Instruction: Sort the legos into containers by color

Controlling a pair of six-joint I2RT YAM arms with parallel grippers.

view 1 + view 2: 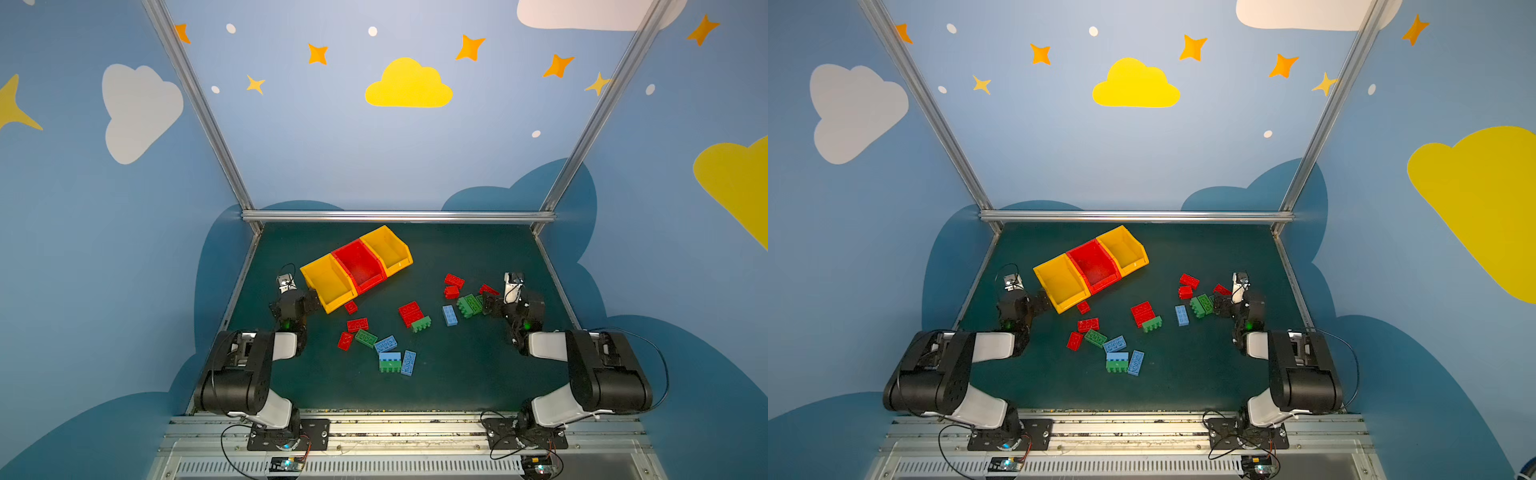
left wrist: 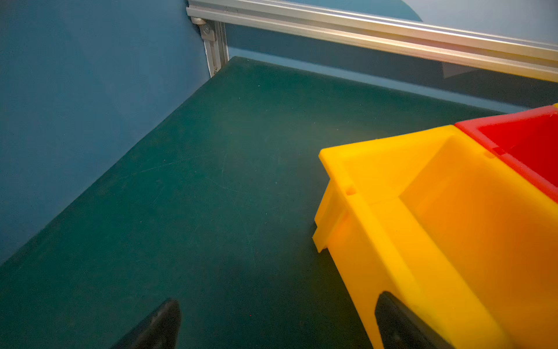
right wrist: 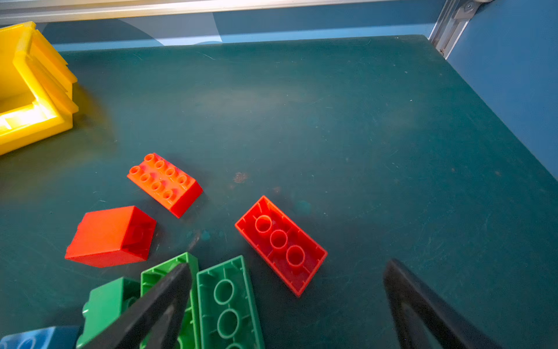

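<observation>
- left gripper (image 1: 314, 300): jaws wide apart, nothing in them. Sits at the near-left corner of the containers (image 1: 360, 264). In the left wrist view one finger (image 2: 401, 326) overlaps the yellow bin (image 2: 377, 241) wall; contact unclear.
- containers: yellow/red/yellow row, set diagonally on the worktop (image 1: 457, 374), left of centre.
- small red lego (image 1: 351, 307): just beside the yellow bin's front corner, the closest brick to the left gripper.
- centre legos (image 1: 385, 344): red, green and blue mix, loose on the worktop in front of the bins, well apart from both grippers.
- blue lego (image 1: 449, 315), green legos (image 1: 469, 305): right cluster. The greens sit below one right-gripper finger (image 3: 166, 290).
- right gripper (image 3: 288, 264): spread wide, holding nothing. Upturned red lego (image 3: 280, 241) lies just ahead of the tips, with two more red legos (image 3: 164, 182) beyond.
</observation>
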